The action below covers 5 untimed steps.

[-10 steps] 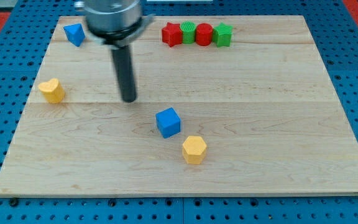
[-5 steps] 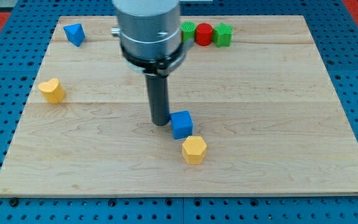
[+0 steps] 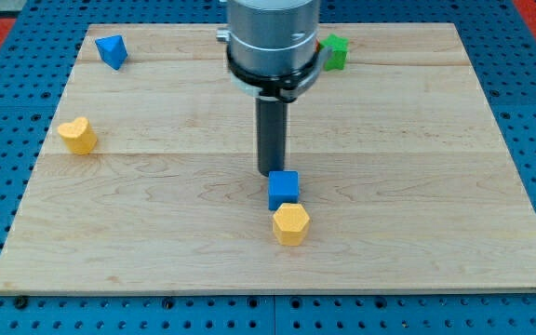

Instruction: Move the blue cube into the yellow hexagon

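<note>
The blue cube (image 3: 284, 190) sits near the middle of the wooden board (image 3: 417, 186), touching the top of the yellow hexagon (image 3: 290, 223) just below it. My tip (image 3: 272, 172) is right at the cube's upper left edge, touching or nearly touching it. The rod rises from there to the arm's grey body at the view's top.
A blue block (image 3: 111, 50) lies at the top left. A yellow heart-like block (image 3: 78, 135) lies at the left. A green block (image 3: 335, 52) shows at the top, just right of the arm's body, which hides the other blocks of that row.
My tip moved right and down the view, reached the blue cube and pushed it right and down until it touches the yellow hexagon. The arm's body now hides the red blocks.
</note>
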Each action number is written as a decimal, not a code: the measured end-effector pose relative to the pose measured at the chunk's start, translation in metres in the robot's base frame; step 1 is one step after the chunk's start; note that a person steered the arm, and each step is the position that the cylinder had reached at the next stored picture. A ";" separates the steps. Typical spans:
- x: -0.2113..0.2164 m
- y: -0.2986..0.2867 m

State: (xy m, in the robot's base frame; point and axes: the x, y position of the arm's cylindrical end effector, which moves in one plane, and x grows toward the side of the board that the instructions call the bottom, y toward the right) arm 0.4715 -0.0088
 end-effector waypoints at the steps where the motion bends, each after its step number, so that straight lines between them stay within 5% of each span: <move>1: 0.004 -0.014; 2: 0.030 -0.015; 5: -0.010 0.008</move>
State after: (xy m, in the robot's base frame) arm 0.4618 -0.0011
